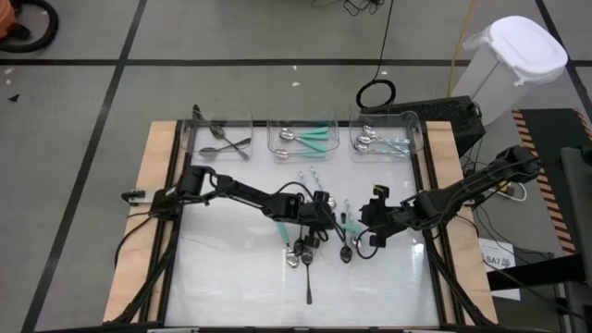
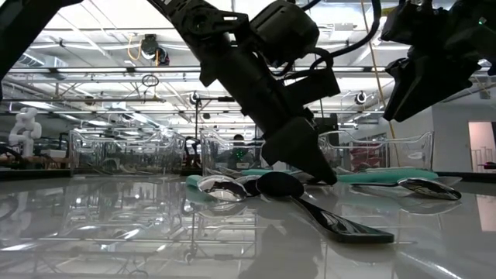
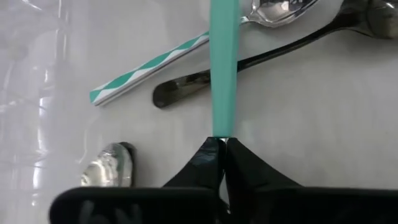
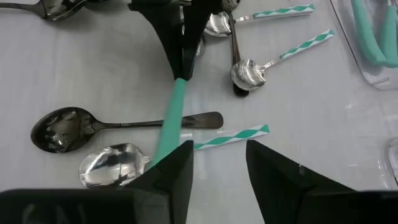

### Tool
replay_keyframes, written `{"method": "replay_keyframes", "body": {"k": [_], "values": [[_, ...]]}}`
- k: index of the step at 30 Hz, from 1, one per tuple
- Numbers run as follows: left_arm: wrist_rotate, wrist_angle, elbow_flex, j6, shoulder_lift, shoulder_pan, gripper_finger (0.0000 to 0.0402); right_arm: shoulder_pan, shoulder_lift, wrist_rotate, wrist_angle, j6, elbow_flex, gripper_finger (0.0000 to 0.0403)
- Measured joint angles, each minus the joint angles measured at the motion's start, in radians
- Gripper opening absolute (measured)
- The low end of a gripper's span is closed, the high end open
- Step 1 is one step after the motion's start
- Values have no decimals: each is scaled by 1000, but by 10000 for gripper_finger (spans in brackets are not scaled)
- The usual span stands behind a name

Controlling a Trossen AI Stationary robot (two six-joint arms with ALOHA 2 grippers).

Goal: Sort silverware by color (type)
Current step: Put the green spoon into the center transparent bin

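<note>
Two grippers meet mid-table: the left gripper pinches the teal spoon by its handle tip, lying across a black spoon. The right gripper hovers spread beside it. Such a thin end-grip could let it swing, slip, or snag the black one.

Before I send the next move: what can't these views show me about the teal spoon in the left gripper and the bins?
- Teal-handled spoon held by left gripper: bowl cut off by the left wrist view's edge, but visible beside the right gripper finger in the right wrist view.
- Bins: the high view is too small to count contents.
- Low view: the left arm hides the grip.
</note>
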Motion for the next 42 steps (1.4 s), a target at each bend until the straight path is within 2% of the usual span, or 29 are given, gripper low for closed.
{"method": "replay_keyframes", "body": {"k": [10, 20, 27, 34, 42], "values": [[0, -70, -2, -8, -55, -12, 3, 0, 0, 50, 15, -22, 0, 141], [4, -136, -2, -71, -110, -10, 3, 14, 43, 39, 201, -139, -47, 141], [4, -145, -2, -87, -113, -11, 3, 16, 108, -11, 248, -105, -49, 141], [4, -145, -2, -88, -113, -10, 3, 5, 200, -17, 269, -75, -49, 141], [4, -147, -2, -88, -113, -10, 3, -39, 214, -88, 269, -68, -50, 140]]}}
